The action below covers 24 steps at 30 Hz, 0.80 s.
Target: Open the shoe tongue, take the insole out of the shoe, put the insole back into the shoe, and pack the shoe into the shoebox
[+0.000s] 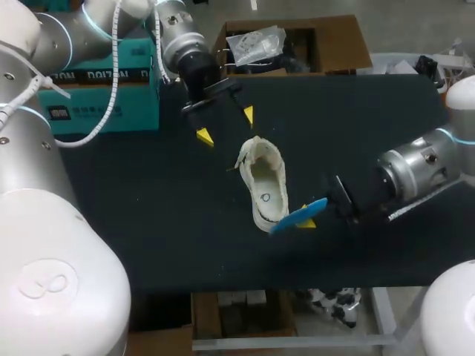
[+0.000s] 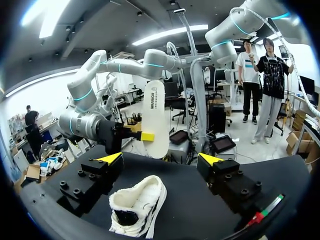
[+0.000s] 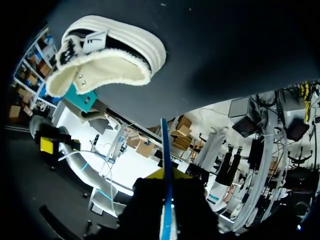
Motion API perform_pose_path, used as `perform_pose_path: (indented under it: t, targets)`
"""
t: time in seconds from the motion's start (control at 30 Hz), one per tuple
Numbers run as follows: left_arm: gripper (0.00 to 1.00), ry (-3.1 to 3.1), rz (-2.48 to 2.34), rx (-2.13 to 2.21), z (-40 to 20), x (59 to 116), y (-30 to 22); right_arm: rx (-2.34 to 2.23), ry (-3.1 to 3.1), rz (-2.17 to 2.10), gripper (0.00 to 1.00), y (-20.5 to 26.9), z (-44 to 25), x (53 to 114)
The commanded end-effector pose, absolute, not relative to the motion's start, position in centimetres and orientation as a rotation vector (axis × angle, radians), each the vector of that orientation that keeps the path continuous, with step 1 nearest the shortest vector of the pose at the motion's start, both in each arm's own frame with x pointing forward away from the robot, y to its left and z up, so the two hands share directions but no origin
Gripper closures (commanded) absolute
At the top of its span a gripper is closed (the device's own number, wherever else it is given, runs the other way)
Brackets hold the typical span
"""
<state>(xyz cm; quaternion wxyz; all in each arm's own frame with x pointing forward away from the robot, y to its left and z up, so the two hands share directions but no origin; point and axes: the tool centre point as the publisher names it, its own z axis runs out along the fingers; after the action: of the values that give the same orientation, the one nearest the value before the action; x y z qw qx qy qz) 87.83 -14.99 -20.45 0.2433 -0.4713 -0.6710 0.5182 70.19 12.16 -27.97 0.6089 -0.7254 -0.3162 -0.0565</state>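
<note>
The low cream-white shoe (image 1: 266, 185) with a fuzzy lining lies on its sole in the middle of the black table (image 1: 148, 200), its opening facing up. The head view looks straight down into it. The left wrist view instead shows the shoe (image 2: 137, 205) end-on, just under and between that arm's own fingers. The right wrist view shows the shoe (image 3: 105, 55) from the side, with its ribbed sole wall.

The thin flat insole (image 1: 298, 216) is out of the shoe, just beside its near end. The right gripper (image 1: 308, 220) is clamped on it. From above only its blue face shows. In the left wrist view the insole (image 2: 154, 120) stands upright and shows a white face, with a yellow tip of the right gripper (image 2: 146, 136) pressed on it. In the right wrist view the insole (image 3: 166, 175) is a blue line seen edge-on, running out from between the right gripper (image 3: 166, 180).

The left gripper (image 1: 226, 126) hangs over the table just past the shoe's far end, its fingers spread wide with nothing between them. In its own view the left gripper (image 2: 160, 159) shows this spread.

A teal cardboard box (image 1: 104, 89) sits at the table's far left, well apart from the shoe.
</note>
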Motion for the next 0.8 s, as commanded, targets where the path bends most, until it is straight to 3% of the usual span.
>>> perform_pose_path:
  t: [0.03, 0.37, 0.8]
  targets:
    - [0.00, -2.051, 1.505, -1.200, -20.7, 83.5, -14.2, -1.682, -0.706, -0.177, 1.00, 13.1, -28.3, 70.3]
    - [0.00, -2.331, 1.683, -1.083, -21.9, 78.6, -13.3, -1.692, -0.624, -0.281, 1.00, 14.2, -28.5, 73.2]
    - [0.00, -2.448, 1.828, -0.940, -24.5, 77.2, -13.8, -1.661, -0.570, -0.343, 1.00, 15.2, -29.3, 75.5]
